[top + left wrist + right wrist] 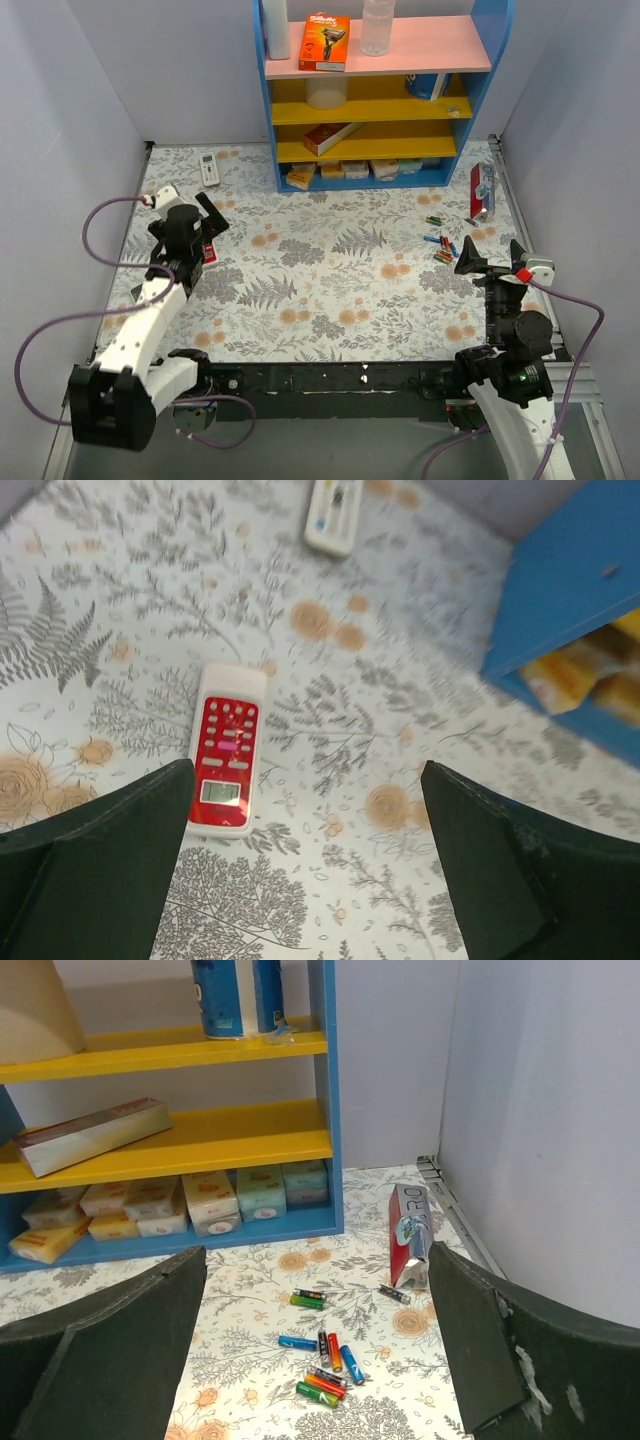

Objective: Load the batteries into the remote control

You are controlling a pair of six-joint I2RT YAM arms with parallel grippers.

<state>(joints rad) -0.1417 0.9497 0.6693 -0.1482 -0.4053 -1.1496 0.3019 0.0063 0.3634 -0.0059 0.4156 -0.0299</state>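
Remote (227, 763) lies flat and face up at 9 o'clock on the surface (330, 300). You see a slim white body, a red button face and a small grey screen at the end nearest your left gripper (308, 780), which hangs over it spread wide. Batteries (322, 1355) lie loosely scattered at 3 o'clock, thin cells in green, red, blue and orange. Your right gripper (318, 1260) is spread wide high above the table, well away from them.

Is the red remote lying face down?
No, the remote control lies with its red button face and small display turned up.
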